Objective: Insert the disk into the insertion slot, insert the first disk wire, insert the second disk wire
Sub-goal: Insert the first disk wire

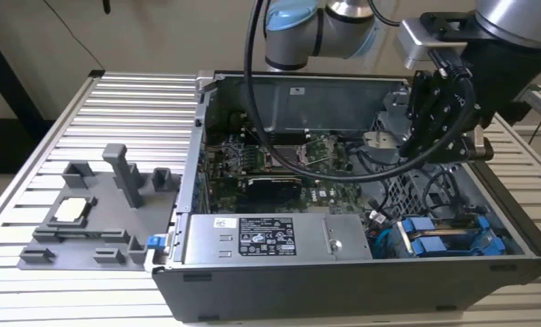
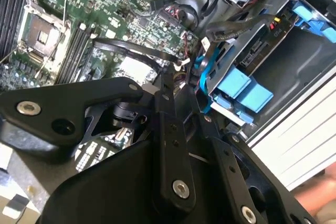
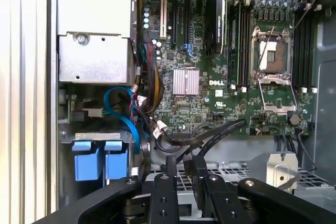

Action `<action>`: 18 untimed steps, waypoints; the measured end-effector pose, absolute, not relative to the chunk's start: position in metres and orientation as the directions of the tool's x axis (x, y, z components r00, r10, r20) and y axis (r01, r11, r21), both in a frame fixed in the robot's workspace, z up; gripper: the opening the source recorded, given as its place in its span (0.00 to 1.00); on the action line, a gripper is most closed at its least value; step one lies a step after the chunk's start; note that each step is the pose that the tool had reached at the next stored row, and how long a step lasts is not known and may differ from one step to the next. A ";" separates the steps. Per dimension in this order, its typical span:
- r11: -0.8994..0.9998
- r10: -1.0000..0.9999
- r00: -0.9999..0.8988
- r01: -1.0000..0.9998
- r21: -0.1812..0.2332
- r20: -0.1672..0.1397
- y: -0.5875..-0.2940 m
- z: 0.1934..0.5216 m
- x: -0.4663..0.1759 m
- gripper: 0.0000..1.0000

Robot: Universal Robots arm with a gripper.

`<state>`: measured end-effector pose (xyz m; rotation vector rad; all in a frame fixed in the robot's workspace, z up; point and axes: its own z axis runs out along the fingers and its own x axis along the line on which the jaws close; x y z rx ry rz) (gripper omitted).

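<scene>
The disk (image 1: 445, 240) lies in its blue carrier inside the grey drive cage at the case's front corner, on the exterior view's right. Its two blue tabs (image 3: 101, 159) face the motherboard. The drive's connector edge (image 2: 260, 45) shows above the tabs (image 2: 244, 90). The insertion slot's perforated wall (image 1: 414, 185) stands just behind it. A blue wire (image 3: 119, 106) loops beside the cage, and black wires (image 3: 210, 134) run past my fingertips. My black gripper (image 1: 414, 144) hangs behind the cage, its fingers (image 3: 170, 182) drawn together. In both wrist views the gripper (image 2: 176, 80) is beside these wires (image 2: 131, 51); I cannot tell whether it pinches one.
A silver power-supply box (image 1: 270, 238) fills the case's front. The green motherboard (image 1: 280, 163) lies behind it. Another blue carrier piece (image 2: 315, 17) sits at the cage's far end. A grey fixture (image 1: 98, 204) rests on the slatted table (image 1: 134, 102), on the exterior view's left.
</scene>
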<state>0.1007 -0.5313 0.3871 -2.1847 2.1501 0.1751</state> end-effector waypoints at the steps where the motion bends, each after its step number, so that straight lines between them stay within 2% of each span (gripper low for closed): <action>1: -0.018 -0.991 0.014 -0.999 0.029 -0.132 -0.531 0.386 0.101 0.27; 7: -0.022 -0.988 0.019 -1.000 0.017 -0.151 -0.531 0.380 0.100 0.27; 11: -0.023 -0.980 0.021 -1.000 0.007 -0.199 -0.531 0.379 0.099 0.27; 13: -0.023 -0.977 0.021 -1.000 0.006 -0.213 -0.532 0.378 0.096 0.27; 18: -0.023 -0.976 0.021 -1.000 0.006 -0.215 -0.538 0.378 0.093 0.27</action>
